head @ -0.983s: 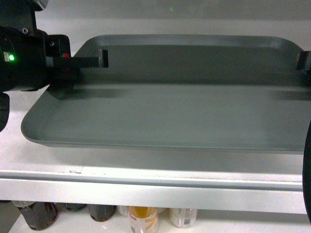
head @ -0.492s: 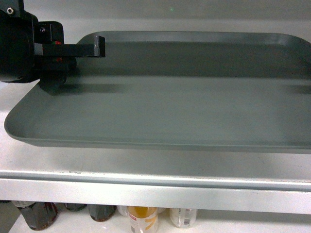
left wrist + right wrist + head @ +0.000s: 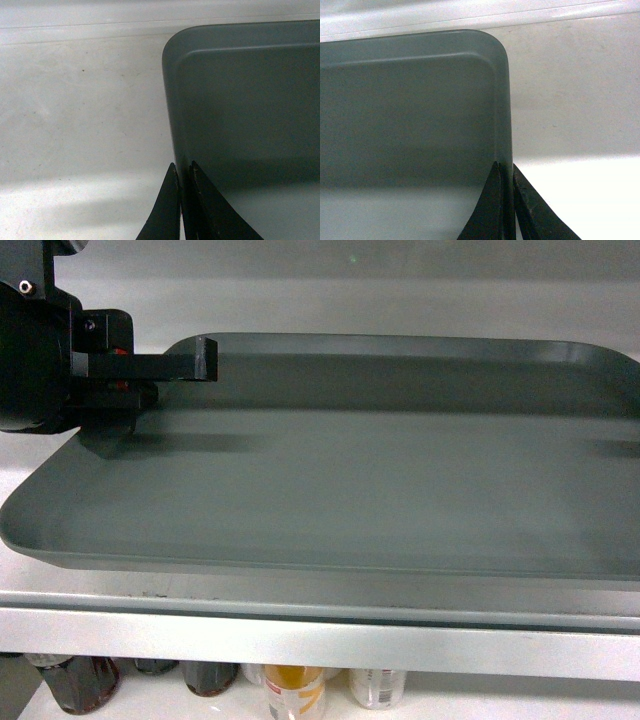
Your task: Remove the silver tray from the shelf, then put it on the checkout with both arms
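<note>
Gripping silver tray (image 3: 350,480) rims — both end effectors.

No lettering, brand, number or sign can be read anywhere. The bottles (image 3: 296,690) below the shelf (image 3: 320,638), near the bottom edge, carry labels too blurred to make out; the tray (image 3: 350,480) is plain.
</note>
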{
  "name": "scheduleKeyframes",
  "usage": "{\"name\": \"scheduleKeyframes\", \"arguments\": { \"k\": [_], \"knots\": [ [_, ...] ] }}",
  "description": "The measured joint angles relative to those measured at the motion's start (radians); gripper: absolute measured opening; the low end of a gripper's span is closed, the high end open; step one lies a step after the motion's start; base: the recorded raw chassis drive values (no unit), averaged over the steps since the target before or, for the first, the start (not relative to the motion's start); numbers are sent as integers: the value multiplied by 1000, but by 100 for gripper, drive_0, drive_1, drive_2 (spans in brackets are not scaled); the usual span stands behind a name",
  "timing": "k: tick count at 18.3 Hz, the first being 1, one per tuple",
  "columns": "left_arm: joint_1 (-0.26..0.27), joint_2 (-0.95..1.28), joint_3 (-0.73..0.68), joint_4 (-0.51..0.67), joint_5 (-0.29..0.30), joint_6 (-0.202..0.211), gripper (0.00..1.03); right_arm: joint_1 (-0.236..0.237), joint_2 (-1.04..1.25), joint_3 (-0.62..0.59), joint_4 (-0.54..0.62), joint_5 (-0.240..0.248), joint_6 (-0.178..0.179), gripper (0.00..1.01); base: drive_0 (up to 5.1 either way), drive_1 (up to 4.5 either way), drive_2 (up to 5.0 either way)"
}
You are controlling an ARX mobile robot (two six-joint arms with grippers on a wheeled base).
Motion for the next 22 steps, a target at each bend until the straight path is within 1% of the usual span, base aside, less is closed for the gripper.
{"name": "scheduleKeyframes", "arguments": {
  "k": [5, 22],
  "knots": [
    [-3, 5, 8, 0, -1, 0, 4, 0, 0, 0, 0, 13, -1, 3, 0, 0, 0],
    [-3, 5, 8, 0, -2, 0, 4, 0, 0, 0, 0, 14, -5, 3, 0, 0, 0]
  ]
}}
